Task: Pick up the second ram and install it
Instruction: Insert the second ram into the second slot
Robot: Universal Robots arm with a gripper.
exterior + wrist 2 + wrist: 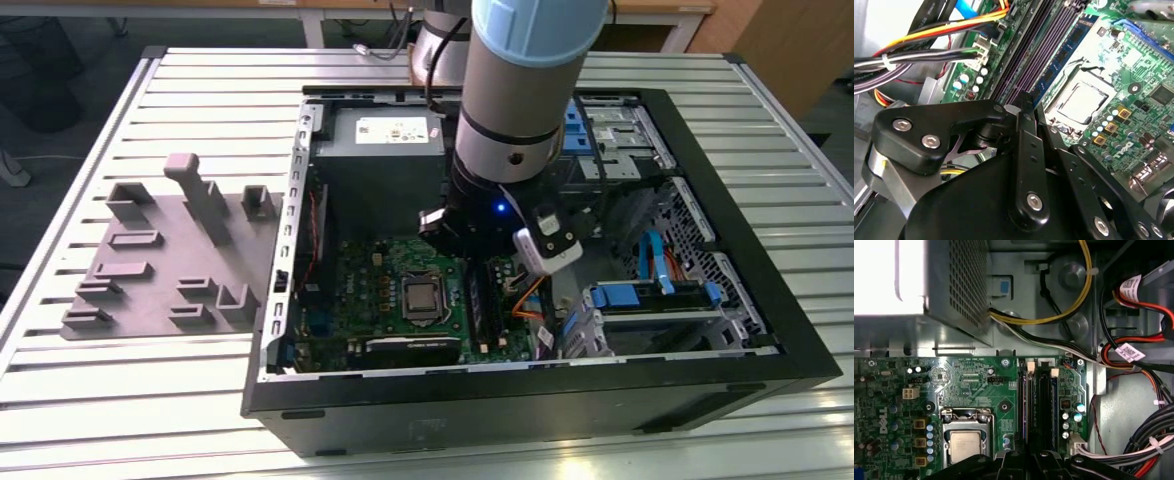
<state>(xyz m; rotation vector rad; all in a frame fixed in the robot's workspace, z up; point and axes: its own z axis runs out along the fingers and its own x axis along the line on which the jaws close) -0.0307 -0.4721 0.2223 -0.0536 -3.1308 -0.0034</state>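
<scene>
The claw (1026, 102), nearly closed, presses down on the memory slots (1040, 405); the second ram (1064, 55) lies seated in a slot just beside it.

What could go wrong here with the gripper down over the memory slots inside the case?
1. The gripper sits low over the memory slots, beside the CPU socket; a skewed push might strain the motherboard or miss the slot.
2. The cable bundle runs close beside the slots; the gripper body may snag it.
3. Whether the second ram lies square in its slot cannot be seen, so pressing might be risky.
</scene>
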